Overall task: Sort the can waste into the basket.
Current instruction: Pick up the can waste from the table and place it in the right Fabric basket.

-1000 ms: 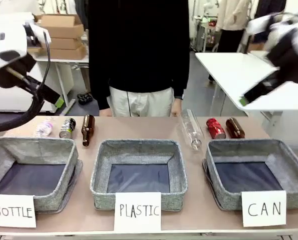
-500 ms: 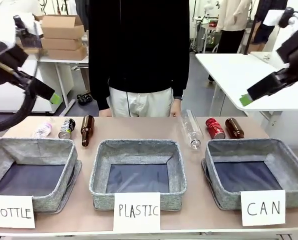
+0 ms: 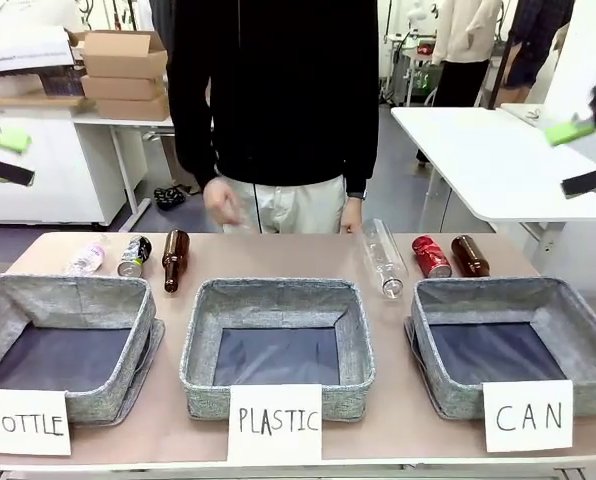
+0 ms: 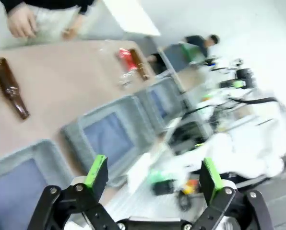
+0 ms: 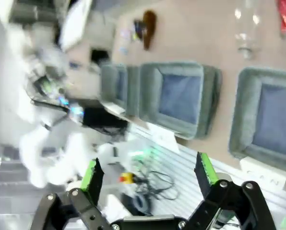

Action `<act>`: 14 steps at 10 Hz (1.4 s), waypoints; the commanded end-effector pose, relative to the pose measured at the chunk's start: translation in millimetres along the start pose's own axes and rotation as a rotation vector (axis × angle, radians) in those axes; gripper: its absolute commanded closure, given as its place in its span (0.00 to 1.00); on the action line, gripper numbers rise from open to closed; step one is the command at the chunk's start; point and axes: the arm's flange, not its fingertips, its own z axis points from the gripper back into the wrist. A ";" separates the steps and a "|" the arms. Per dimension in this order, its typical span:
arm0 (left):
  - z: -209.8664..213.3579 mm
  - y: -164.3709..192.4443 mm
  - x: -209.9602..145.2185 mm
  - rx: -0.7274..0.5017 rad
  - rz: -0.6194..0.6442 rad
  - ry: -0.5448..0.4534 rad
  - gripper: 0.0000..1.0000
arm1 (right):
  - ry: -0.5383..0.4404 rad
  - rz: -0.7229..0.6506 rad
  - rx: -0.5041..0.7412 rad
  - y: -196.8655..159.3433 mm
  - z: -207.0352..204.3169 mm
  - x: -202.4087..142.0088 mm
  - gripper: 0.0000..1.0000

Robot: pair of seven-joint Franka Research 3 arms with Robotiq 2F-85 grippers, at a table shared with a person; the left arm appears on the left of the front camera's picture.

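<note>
Treat the task as not started: the CAN basket (image 3: 453,395) holds nothing. The shiny red can (image 3: 430,257) lies on its side just beyond the basket's far rim at 11 o'clock. The dark can (image 3: 133,256) lies well apart toward 10 o'clock, behind the BOTTLE basket (image 3: 103,400). The left gripper (image 4: 152,172) and right gripper (image 5: 148,172) are both spread wide, gripping nothing.

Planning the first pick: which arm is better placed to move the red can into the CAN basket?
Likely the right. The red can lies behind the CAN basket on the robot's right, nearer the open right gripper; the open left gripper hangs far left.
</note>
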 end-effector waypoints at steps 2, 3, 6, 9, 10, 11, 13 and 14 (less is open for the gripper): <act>-29.0 5.8 22.4 -0.119 0.234 -0.041 0.00 | -0.143 -0.345 0.078 -24.6 -11.1 10.5 0.00; -33.8 3.3 29.9 -0.017 0.261 -0.051 0.00 | -0.142 -0.380 0.087 -36.2 -12.9 12.3 0.00; -20.5 8.7 8.5 -0.150 0.196 -0.041 0.00 | -0.080 -0.264 0.062 -30.0 2.2 12.7 0.00; -20.5 8.7 8.5 -0.150 0.196 -0.041 0.00 | -0.080 -0.264 0.062 -30.0 2.2 12.7 0.00; -20.5 8.7 8.5 -0.150 0.196 -0.041 0.00 | -0.080 -0.264 0.062 -30.0 2.2 12.7 0.00; -20.5 8.7 8.5 -0.150 0.196 -0.041 0.00 | -0.080 -0.264 0.062 -30.0 2.2 12.7 0.00; -20.5 8.7 8.5 -0.150 0.196 -0.041 0.00 | -0.080 -0.264 0.062 -30.0 2.2 12.7 0.00; -20.5 8.7 8.5 -0.150 0.196 -0.041 0.00 | -0.080 -0.264 0.062 -30.0 2.2 12.7 0.00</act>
